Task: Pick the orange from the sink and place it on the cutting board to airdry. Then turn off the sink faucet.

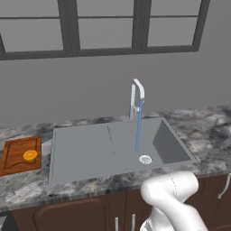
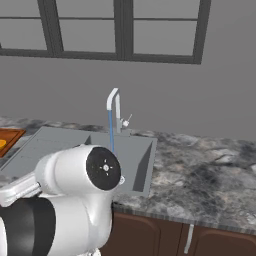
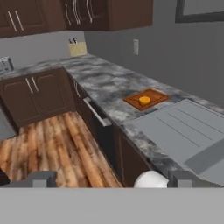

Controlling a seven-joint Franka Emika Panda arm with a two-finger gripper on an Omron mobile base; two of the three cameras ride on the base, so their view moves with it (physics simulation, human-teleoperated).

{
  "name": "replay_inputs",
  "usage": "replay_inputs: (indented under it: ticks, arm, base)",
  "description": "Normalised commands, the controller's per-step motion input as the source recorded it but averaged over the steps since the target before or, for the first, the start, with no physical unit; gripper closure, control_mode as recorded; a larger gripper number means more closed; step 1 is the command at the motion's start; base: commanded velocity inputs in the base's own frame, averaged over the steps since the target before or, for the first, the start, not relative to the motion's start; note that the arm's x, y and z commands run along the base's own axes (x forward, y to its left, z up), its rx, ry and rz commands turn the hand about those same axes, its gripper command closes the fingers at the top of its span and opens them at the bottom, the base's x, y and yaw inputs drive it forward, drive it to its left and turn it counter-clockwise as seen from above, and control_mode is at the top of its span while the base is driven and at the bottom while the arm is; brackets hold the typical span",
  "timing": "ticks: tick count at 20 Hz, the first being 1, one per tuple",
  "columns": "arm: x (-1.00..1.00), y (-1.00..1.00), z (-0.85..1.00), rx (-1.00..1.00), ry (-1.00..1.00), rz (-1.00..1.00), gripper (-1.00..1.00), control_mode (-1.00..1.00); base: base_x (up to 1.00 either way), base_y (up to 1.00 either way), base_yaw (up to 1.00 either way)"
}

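**Orange Placed; Faucet Shut-Off Pending**

On the cutting board (image 1: pixel 20 155), at the left end of the stone surface (image 1: pixel 207 131), the orange (image 1: pixel 30 155) rests with its paler face up, so the first part of the task appears complete. The board lies just beside the ribbed drainboard end of the sink (image 1: pixel 81 149). A blue stream of water (image 1: pixel 138 131) runs from the arched spout of the faucet (image 1: pixel 136 97) down into the basin near the round drain (image 1: pixel 145 159), so the faucet is judged to be on.

The step in hand is the shut-off. To do it well, the arm should swing back over the basin toward the small side lever (image 2: pixel 125 121) at the rear of the sink, approach it from the open side, and push it with one fingertip rather than attempt a grasp. The thin spout and the stream should be avoided during the approach.

In the hand view the gripper (image 3: pixel 111 178) points out over the kitchen floor (image 3: pixel 52 144), with the board and orange far ahead and to the right, well apart from the jaws. The two fingertips stand wide apart and hold nothing.
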Motion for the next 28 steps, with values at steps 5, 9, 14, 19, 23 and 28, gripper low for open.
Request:
replay_inputs:
  ticks: [5, 9, 14, 19, 23, 28]
  arm:
    - [0.21, -0.02, 0.0, 0.01, -0.1, 0.01, -1.0, -1.0]
    - [-0.13, -0.01, 0.0, 0.05, -0.03, 0.0, -1.0, -1.0]
    - [0.3, -0.15, 0.0, 0.12, 0.0, -0.02, -1.0, -1.0]
    - [0.41, -0.1, -0.04, 0.08, 0.01, -0.01, -1.0, -1.0]
    - [0.3, 0.07, -0.25, 0.0, -0.04, -0.1, -1.0, -1.0]
    - [0.59, -0.02, -0.12, 0.1, 0.0, -0.04, -1.0, -1.0]
  base:
    - [0.0, 0.0, 0.0]
    - [0.0, 0.0, 0.0]
    - [0.0, 0.0, 0.0]
    - [0.0, 0.0, 0.0]
    - [0.0, 0.0, 0.0]
    - [0.0, 0.0, 0.0]
